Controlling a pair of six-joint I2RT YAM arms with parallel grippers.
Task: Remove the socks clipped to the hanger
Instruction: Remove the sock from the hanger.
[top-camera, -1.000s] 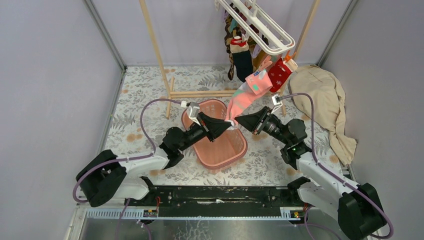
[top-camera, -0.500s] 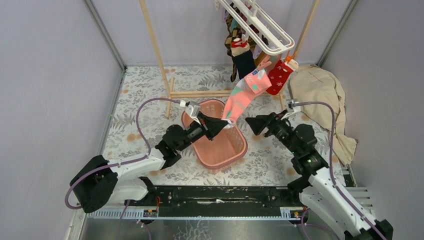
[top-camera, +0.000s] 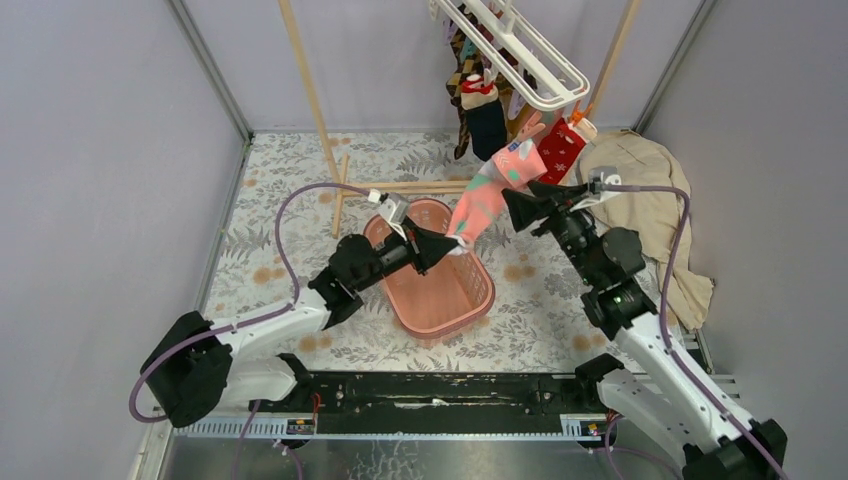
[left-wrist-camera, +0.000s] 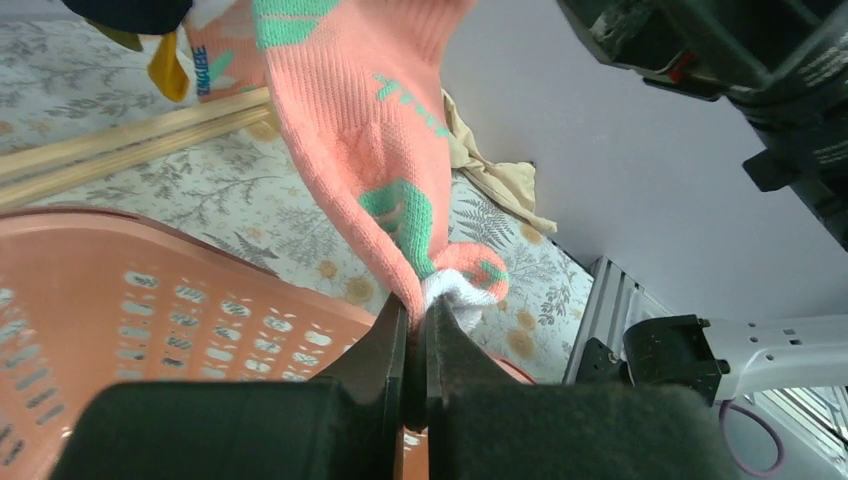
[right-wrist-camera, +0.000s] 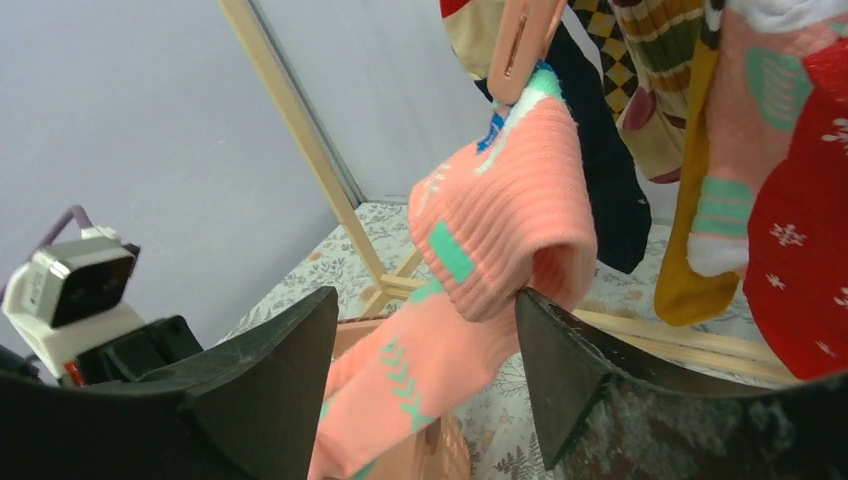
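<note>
- Leaf-print tabletop (top-camera: 290, 200) below, rack (top-camera: 312, 100) at the back, and the hanger (top-camera: 535, 65) hung high above. The socks (top-camera: 487, 120) dangle from its clips, so each has to be tugged downward to come free.
- My left hand (left-wrist-camera: 415, 322) is pinched shut on the toe of the pink sock (top-camera: 480, 205), drawing it out at a slant over the basket (top-camera: 470, 300). I judge that is so it drops straight in once released.
- The sock's cuff is up at the hanger, caught in a peach clip (right-wrist-camera: 520, 40), and the fabric between is taut.
- My right hand (right-wrist-camera: 420, 315) is spread wide, both fingertips still just short of the folded cuff's lower edge, well below that clip, gripping nothing — placed there, I think, to take the sock close to the clip, where a pull works best.
- Red and mustard socks hang just beside the cuff — closing carelessly could catch them too.
- At the right lies the cloth (top-camera: 640, 190), apart from both hands.
</note>
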